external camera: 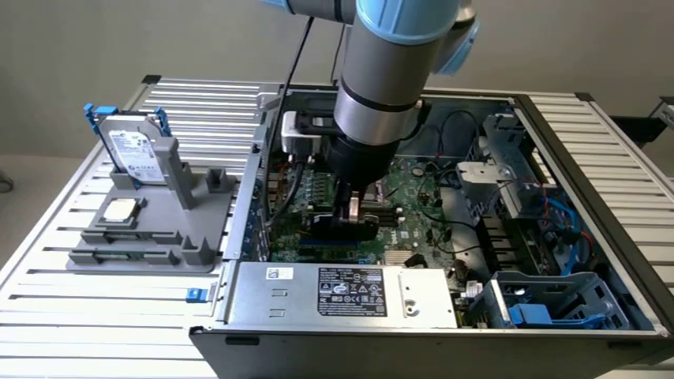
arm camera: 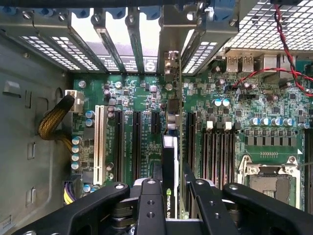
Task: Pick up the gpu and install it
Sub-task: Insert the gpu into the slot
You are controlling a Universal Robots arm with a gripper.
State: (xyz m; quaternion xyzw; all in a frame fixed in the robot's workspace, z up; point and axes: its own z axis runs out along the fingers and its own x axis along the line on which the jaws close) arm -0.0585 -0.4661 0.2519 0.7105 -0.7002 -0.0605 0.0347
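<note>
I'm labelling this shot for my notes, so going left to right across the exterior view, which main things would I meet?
hard drive → gripper, shut on the gpu → blue cage

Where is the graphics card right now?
The graphics card is held edge-on in the gripper, over the long black slots of the green motherboard. In the exterior view, that is the middle of the open computer case.
</note>
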